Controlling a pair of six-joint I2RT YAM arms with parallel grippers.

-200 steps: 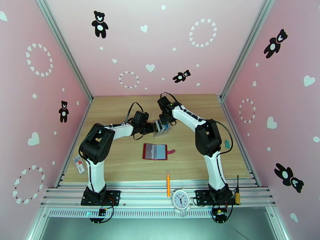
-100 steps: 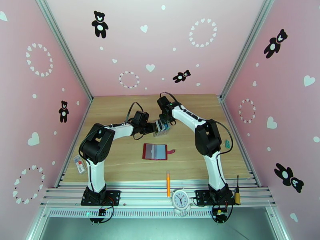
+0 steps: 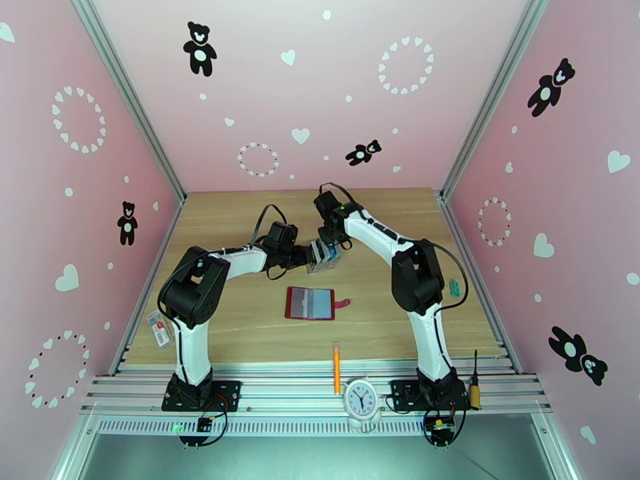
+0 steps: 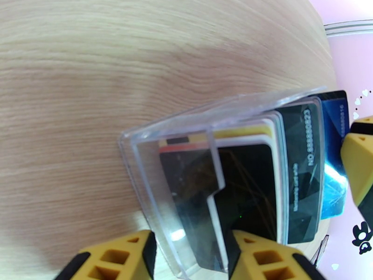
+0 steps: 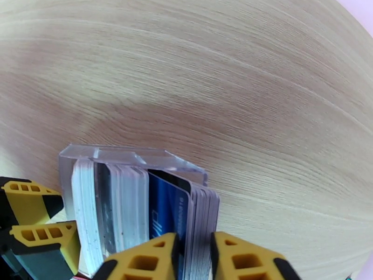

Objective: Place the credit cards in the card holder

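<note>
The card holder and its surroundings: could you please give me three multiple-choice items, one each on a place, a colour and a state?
1. Where does the card holder lie?
A) on the table, between the clear rack and the pen
B) inside the rack
C) against the back wall

2. What colour is the pen?
A) blue
B) green
C) orange

3. What state is the card holder in?
A) snapped shut
B) open flat, pockets up
C) standing on edge

Answers: 1 A, it lies nearer the arm bases than the rack and farther than the pen. 2 C, its barrel is orange. 3 B, both halves lie spread with the tab out to one side.
</note>
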